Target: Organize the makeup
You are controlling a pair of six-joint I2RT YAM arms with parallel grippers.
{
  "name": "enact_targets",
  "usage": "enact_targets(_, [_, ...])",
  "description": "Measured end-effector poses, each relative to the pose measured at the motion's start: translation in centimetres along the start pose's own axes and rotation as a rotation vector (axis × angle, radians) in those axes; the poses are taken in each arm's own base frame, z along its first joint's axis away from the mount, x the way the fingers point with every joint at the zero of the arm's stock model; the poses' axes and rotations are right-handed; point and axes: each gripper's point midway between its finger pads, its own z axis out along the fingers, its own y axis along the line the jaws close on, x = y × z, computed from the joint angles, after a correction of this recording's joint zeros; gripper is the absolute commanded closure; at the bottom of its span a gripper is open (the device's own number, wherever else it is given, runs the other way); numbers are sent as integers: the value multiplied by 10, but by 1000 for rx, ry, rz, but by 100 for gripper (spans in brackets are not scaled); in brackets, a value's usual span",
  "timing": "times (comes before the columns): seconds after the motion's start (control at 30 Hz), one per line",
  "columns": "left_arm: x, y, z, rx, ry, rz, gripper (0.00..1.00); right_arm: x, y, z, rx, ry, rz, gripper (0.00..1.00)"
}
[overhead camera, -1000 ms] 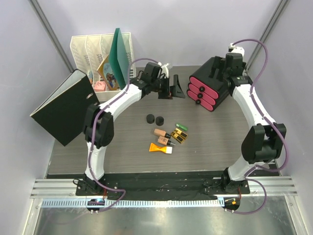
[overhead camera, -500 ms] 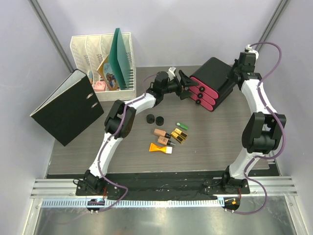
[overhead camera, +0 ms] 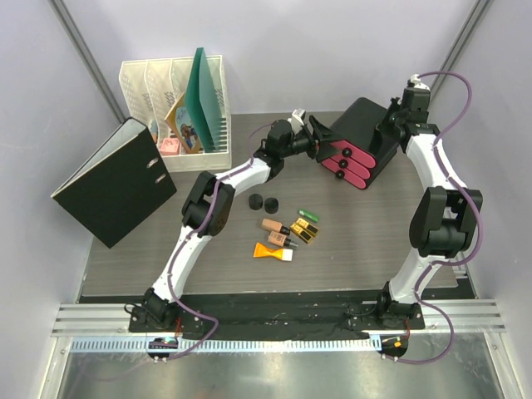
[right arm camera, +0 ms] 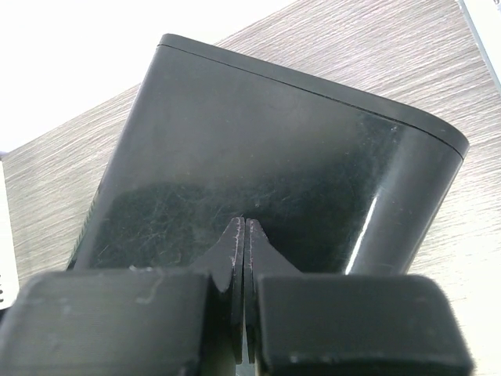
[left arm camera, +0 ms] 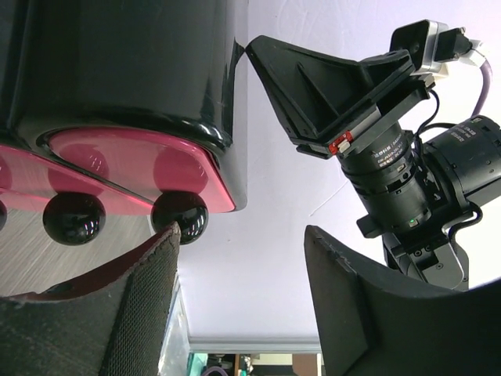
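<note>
The makeup is not being touched. It is lying on the table (overhead camera: 374,241) well behind both grippers, back toward the arm bases: two black round jars (overhead camera: 262,201), a small green tube (overhead camera: 308,214), the gold-and-black cases (overhead camera: 306,229), the peach bottle (overhead camera: 274,226) and the orange tube (overhead camera: 270,249), all loosely bunched.

Both arms are busy at the black box (overhead camera: 366,125) instead. The left gripper (left arm camera: 241,235) is facing the pink drawers (overhead camera: 349,162) with its jaws standing apart and nothing between them. One round black knob (left arm camera: 180,218) is sitting just off the tip of its left finger (left arm camera: 102,313), outside the gap rather than in it.

The right gripper (right arm camera: 243,227) is at the far side of the box with its fingers pinched together on nothing. Their tips are pointing at the glossy black wall, though I cannot tell whether they are actually pressing on it.

To my eye, the step in hand is opening a drawer so the cosmetics have somewhere to go. The right arm looks to be serving as a brace.

The next move calls for sliding the left gripper sideways until the knob is lying between the fingers. It then needs to nip the knob and pull straight back along the drawer's run. The box is light-looking and may drag or tip if it is not steadied.
</note>
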Motion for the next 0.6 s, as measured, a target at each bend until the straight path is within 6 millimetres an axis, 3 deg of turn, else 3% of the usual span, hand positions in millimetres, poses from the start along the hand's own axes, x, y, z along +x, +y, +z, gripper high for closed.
enact_targets(0.17, [1,3,0,-10,2,18,29,1,2,0,-14,4,1,99])
enact_targets(0.33, [3,25,-1,-66,-1,39,29,2,5,1,-32,8,3,99])
enact_targets(0.47, [4,43,-2,-118,-7,29,36,2,7,2,-44,9,4,99])
enact_targets(0.6, [5,34,1,-101,-7,40,39,3,8,3,-52,10,5,99])
